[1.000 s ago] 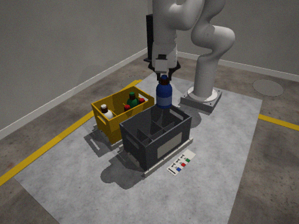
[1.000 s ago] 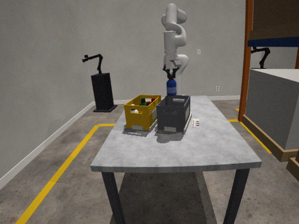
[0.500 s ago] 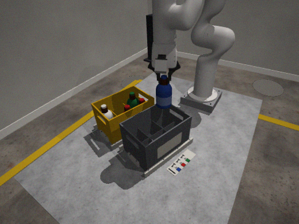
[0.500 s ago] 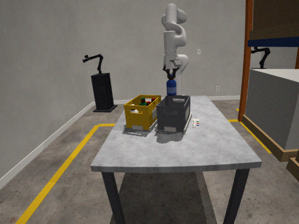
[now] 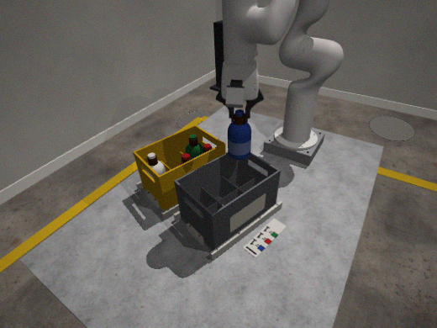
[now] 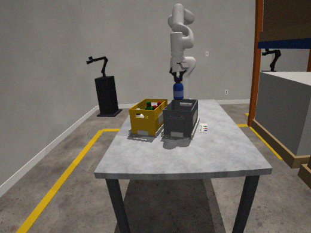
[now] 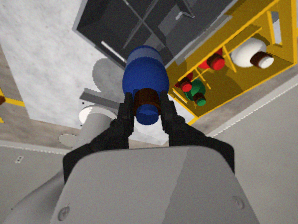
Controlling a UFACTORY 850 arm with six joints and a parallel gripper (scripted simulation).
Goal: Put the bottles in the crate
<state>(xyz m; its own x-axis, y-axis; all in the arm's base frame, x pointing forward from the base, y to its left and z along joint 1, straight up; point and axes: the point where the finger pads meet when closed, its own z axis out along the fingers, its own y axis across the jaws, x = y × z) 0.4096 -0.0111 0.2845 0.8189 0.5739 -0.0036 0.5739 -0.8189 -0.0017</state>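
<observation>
My gripper (image 5: pixel 239 110) is shut on the neck of a blue-label bottle (image 5: pixel 239 140) and holds it upright in the air above the far part of the dark grey crate (image 5: pixel 229 195). The wrist view shows the bottle (image 7: pixel 145 75) between my fingers, above the grey crate's dividers (image 7: pixel 150 22). The grey crate's cells look empty. The yellow crate (image 5: pixel 178 166) beside it holds a white-label bottle (image 5: pixel 155 164), a green-label bottle (image 5: pixel 193 146) and two red-capped bottles (image 5: pixel 186 157). The pick list (image 5: pixel 265 237) lies beside the grey crate, with green, red and blue marks.
The arm's base (image 5: pixel 295 143) stands on the table behind the crates. Both crates sit in low grey holders on the table. In the exterior view the crates (image 6: pixel 165 117) stand in the far half of the table.
</observation>
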